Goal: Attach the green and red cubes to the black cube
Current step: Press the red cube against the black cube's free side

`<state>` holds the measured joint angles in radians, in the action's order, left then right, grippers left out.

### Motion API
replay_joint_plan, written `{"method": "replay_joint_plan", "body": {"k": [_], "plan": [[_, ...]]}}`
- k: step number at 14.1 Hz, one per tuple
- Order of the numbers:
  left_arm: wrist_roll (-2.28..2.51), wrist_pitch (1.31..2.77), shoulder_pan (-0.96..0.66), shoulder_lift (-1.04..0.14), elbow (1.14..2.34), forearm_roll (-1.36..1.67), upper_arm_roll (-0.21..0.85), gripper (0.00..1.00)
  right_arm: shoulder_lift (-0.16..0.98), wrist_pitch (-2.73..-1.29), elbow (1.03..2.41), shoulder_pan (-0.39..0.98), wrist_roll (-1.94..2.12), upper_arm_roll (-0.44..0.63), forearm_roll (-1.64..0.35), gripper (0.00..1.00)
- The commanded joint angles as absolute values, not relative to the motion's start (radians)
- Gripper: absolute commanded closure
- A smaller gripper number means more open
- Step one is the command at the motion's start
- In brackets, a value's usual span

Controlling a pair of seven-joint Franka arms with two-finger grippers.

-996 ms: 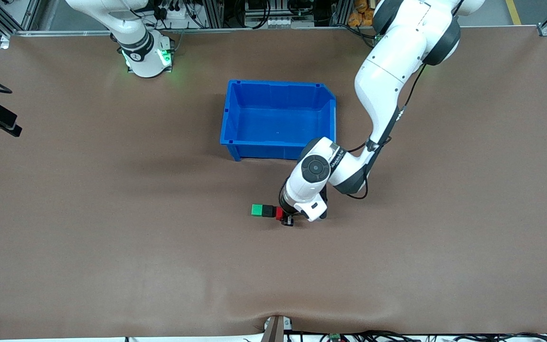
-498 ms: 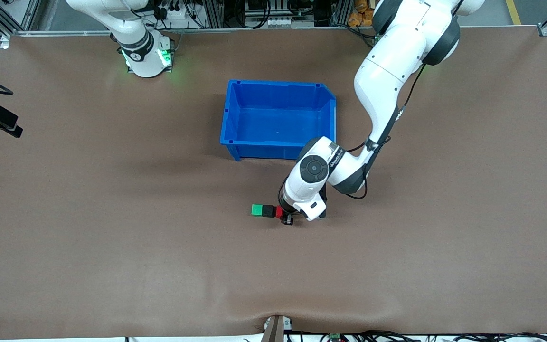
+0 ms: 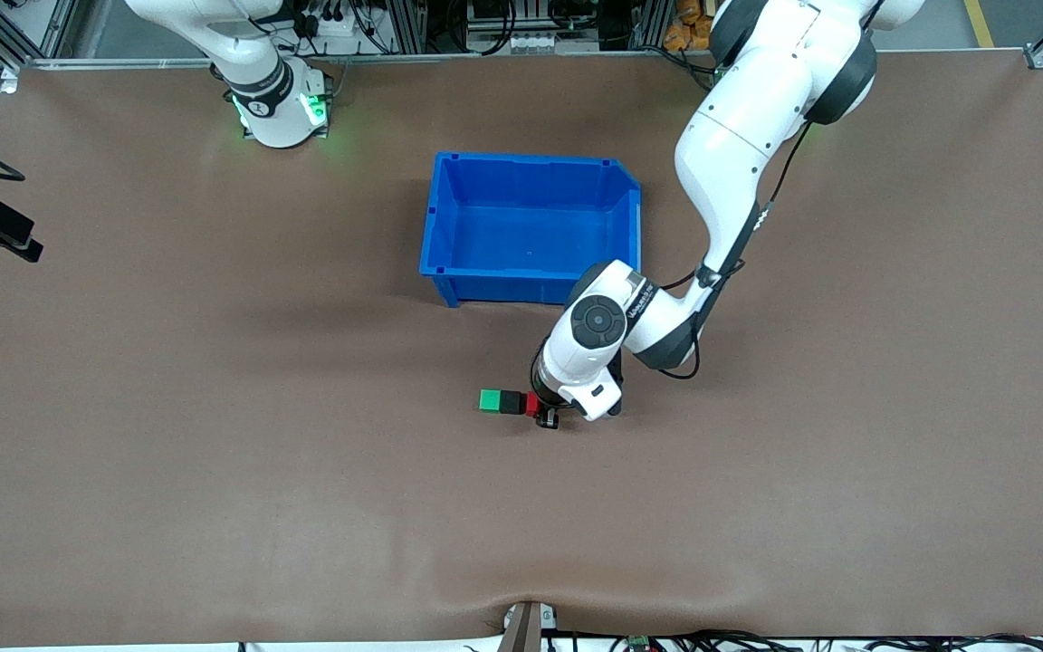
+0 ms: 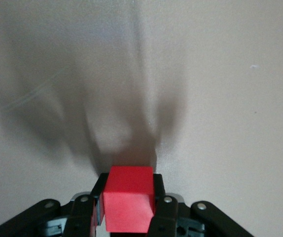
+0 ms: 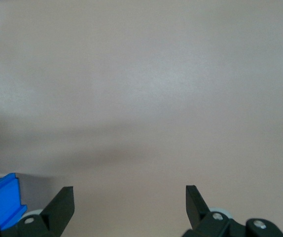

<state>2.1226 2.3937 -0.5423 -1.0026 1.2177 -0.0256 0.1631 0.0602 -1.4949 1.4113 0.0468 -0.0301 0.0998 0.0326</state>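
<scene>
The green cube (image 3: pixel 489 400), the black cube (image 3: pixel 511 402) and the red cube (image 3: pixel 531 405) lie in a row on the table, touching side by side, with the black one in the middle. My left gripper (image 3: pixel 543 413) is down at the row's end toward the left arm and is shut on the red cube (image 4: pixel 128 203). In the left wrist view the left gripper (image 4: pixel 128 179) has both fingers against the red cube's sides; the black and green cubes are hidden there. My right gripper (image 5: pixel 129 191) is open and empty above bare table, and that arm waits.
The blue bin (image 3: pixel 436 226) stands empty, farther from the front camera than the cubes; its corner shows in the right wrist view (image 5: pixel 1 200). The right arm's base (image 3: pixel 277 104) is at the table's back edge.
</scene>
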Motion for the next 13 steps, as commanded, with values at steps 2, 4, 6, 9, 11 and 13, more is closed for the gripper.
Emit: {"method": "replay_joint_plan", "body": {"k": [2,4,6,9,11,13], "plan": [[2.132,2.424,-0.566,-1.031,1.206,0.002,0.16,1.0,0.071,-1.477,1.388,0.046,-0.026,0.098,0.051,0.0],[2.132,2.45,-0.566,-1.04,1.207,0.002,0.166,1.0,0.071,-1.479,1.388,0.048,-0.026,0.098,0.052,0.0],[2.132,2.45,-0.566,-1.042,1.209,0.0,0.164,1.0,0.071,-1.48,1.388,0.048,-0.026,0.098,0.052,0.0],[2.134,2.447,-0.566,-1.04,1.213,0.0,0.164,0.27,0.071,-1.479,1.388,0.048,-0.026,0.098,0.051,0.0],[2.132,2.421,-0.565,-1.016,1.213,-0.005,0.164,0.0,0.071,-1.48,1.388,0.049,-0.026,0.098,0.052,0.0],[2.132,2.326,-0.555,-0.962,1.213,-0.005,0.164,0.0,0.071,-1.48,1.388,0.048,-0.026,0.098,0.051,0.0]]}}
